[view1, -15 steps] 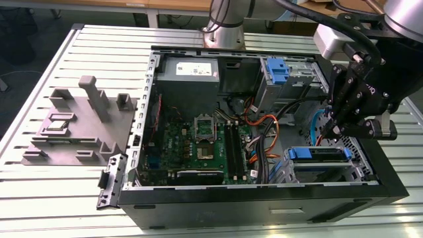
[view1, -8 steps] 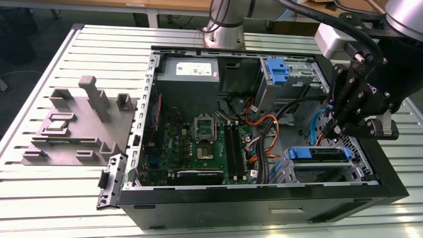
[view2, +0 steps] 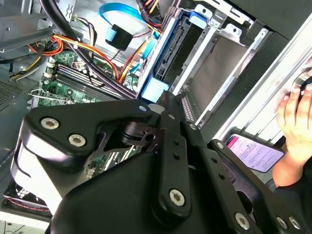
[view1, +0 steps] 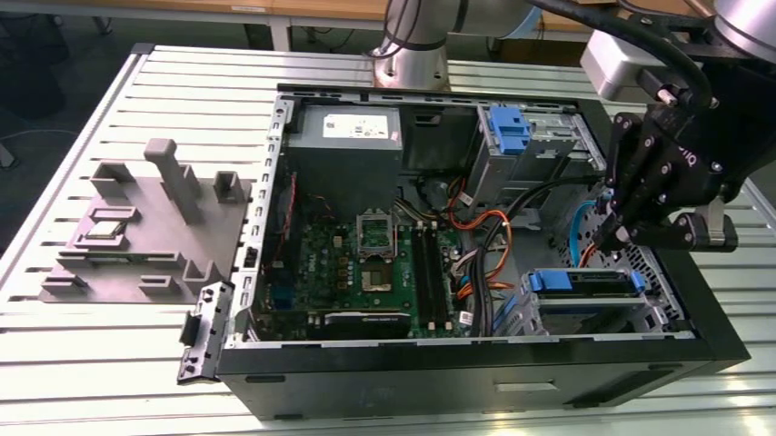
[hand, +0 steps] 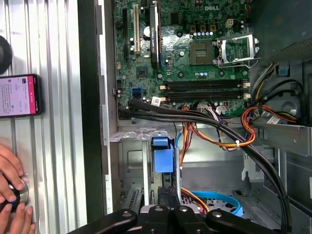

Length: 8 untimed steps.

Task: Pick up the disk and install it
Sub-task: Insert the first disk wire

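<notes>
On a slatted metal table (view1: 73, 363), an open computer case (view1: 485, 377) is laid on its side. Over the case's corner at the exterior view's right, the gripper (view1: 615, 238) is held with its jaws closed together and nothing between them. The disk (view1: 586, 283), framed in blue, is seated in a drive bay just below the gripper's tip; whether the two are touching cannot be judged. The motherboard (view1: 363, 263) is seen well apart from the gripper, toward the exterior view's left. Outside the case, a phone (hand: 19, 95) and a person's hand (hand: 10, 192) are seen on the table.
</notes>
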{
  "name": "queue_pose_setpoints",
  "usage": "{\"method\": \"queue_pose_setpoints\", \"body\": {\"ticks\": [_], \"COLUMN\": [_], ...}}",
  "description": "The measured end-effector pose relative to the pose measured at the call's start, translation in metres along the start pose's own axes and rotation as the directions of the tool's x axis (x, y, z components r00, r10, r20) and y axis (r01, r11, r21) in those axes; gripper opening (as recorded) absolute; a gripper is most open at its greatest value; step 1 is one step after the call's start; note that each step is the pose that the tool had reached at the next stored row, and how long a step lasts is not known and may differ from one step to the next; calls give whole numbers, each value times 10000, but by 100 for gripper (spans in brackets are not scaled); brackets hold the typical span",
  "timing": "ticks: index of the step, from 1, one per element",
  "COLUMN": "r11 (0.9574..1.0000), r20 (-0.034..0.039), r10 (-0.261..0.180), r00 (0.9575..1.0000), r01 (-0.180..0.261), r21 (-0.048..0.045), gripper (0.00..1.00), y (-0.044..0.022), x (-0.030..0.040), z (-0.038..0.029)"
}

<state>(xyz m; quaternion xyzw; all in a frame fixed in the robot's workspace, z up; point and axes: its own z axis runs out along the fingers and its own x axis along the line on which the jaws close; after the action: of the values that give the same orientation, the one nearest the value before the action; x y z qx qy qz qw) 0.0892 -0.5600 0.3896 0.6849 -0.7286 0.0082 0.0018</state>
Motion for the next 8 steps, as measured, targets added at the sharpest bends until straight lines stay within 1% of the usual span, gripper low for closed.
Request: {"method": "queue_pose_setpoints", "body": {"ticks": [4,8], "r11": [10000,10000], "r20": [-2,1], "r10": [-2,0], "r00": [10000,10000], "r01": [2,0], "r21": [0,0], "gripper": [10,10], "y": [-10,-43], "x": [-1,-5], "z": [-1,1]}}
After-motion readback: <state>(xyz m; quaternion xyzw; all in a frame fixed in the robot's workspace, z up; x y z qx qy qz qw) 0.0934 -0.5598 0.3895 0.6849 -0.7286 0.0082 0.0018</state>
